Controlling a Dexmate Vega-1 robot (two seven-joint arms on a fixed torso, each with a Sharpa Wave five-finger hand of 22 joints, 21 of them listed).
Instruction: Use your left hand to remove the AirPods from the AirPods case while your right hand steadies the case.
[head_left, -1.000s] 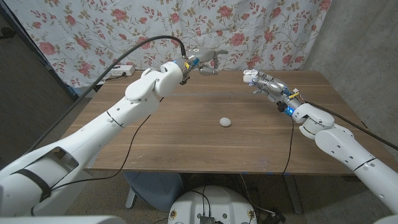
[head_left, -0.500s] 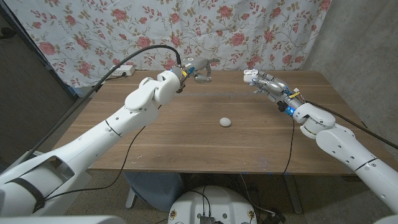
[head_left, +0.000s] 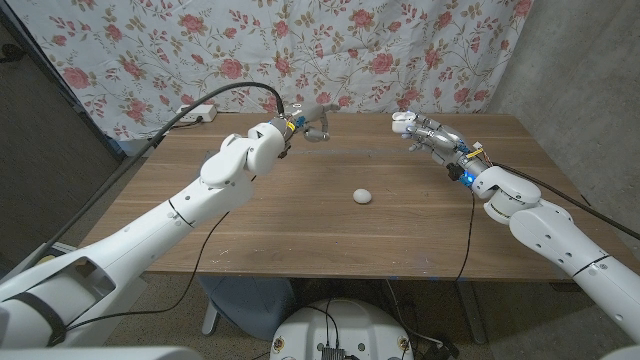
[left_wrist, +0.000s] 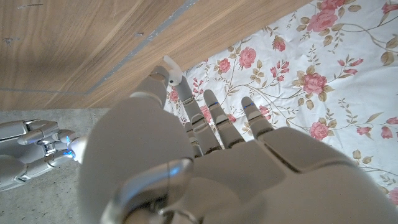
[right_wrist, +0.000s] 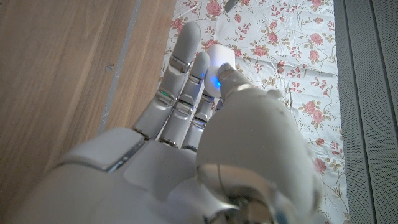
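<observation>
The left hand (head_left: 316, 122) has dropped toward the tabletop's (head_left: 300, 220) far edge, pinching an AirPod (left_wrist: 172, 70) between thumb and a fingertip, other fingers straight. The right hand (head_left: 428, 133) holds the case (head_left: 402, 122) above the far right part. A white egg-shaped object lies at the tabletop's middle.

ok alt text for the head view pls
Right hand holds a small white AirPods case above the wooden table's far edge, while the left hand hovers apart to its left. A small white rounded object lies mid-table.
</observation>
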